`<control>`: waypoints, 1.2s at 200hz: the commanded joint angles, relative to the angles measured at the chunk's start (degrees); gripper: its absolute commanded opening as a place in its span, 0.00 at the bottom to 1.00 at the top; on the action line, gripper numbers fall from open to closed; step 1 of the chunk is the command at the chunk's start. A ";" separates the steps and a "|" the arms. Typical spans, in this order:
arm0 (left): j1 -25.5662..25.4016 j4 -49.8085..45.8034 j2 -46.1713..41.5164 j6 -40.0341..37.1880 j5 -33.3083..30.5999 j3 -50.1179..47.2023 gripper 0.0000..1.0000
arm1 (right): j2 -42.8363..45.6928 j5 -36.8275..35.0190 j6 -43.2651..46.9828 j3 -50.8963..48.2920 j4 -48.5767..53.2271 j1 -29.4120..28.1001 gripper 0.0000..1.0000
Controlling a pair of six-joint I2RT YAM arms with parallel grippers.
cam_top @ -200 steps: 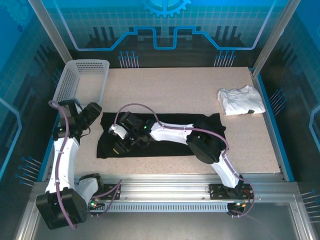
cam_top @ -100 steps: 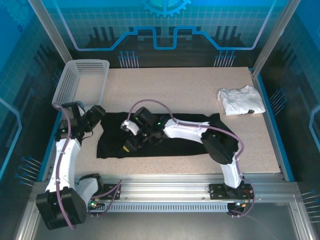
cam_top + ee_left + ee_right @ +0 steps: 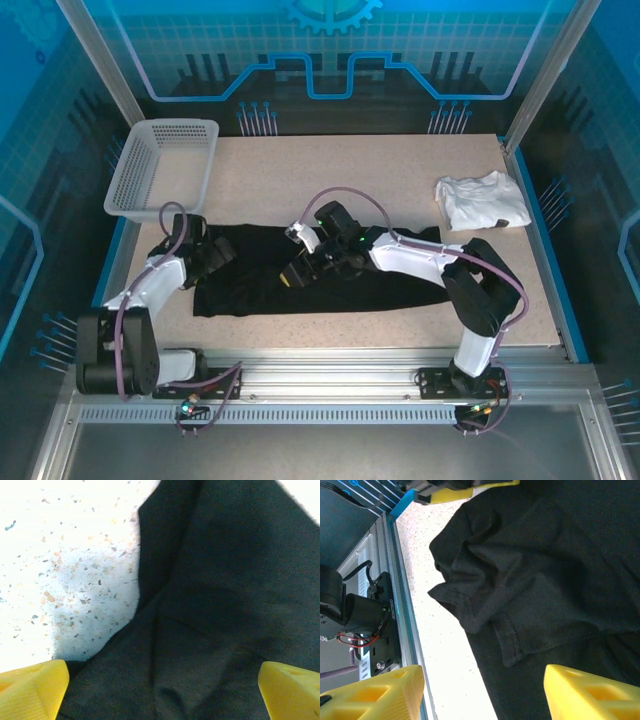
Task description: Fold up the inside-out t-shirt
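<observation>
The inside-out t-shirt (image 3: pixel 250 292) lies flat as a long black strip across the middle of the table, its plain black face up. My left gripper (image 3: pixel 212 258) sits low at the shirt's left end. Its jaws are open wide (image 3: pixel 160 697), with black cloth (image 3: pixel 215 580) under the gap and nothing pinched. My right gripper (image 3: pixel 297 272) hovers over the left half of the shirt, also open (image 3: pixel 482 695). A stitched sleeve hem (image 3: pixel 507 640) and the shirt's near edge lie below it. The left gripper's yellow fingertip (image 3: pixel 465 491) shows at the top of the right wrist view.
A smaller white garment (image 3: pixel 482 201) lies crumpled at the back right. A white mesh basket (image 3: pixel 160 165) stands at the back left corner. The table's metal rail (image 3: pixel 400 585) and the left arm's base (image 3: pixel 355 615) run close to the shirt's near left edge.
The left arm swung down from beside the shirt onto its left end and its jaws spread wider. The right gripper moved right along the shirt and opened.
</observation>
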State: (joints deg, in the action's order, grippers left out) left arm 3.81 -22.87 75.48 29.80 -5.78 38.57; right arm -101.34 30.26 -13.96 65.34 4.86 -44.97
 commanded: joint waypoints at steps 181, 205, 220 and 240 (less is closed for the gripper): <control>-3.90 0.87 14.54 -5.43 8.31 7.12 0.86 | 5.59 -0.72 -2.36 -5.28 -4.78 1.56 0.64; -3.90 1.59 17.08 -5.54 12.24 7.10 0.79 | 6.13 -1.06 -2.56 -5.56 -4.81 1.50 0.64; -4.08 1.64 18.67 -5.68 14.03 7.40 0.76 | 6.45 -1.23 -2.63 -5.76 -4.77 1.51 0.64; -4.08 2.02 18.48 -5.96 13.87 7.34 0.75 | 6.94 -1.69 -2.74 -6.19 -4.88 1.51 0.64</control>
State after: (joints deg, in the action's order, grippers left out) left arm 1.30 -22.41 91.18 23.57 -3.27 46.98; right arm -96.47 29.28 -15.90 60.16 0.34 -43.81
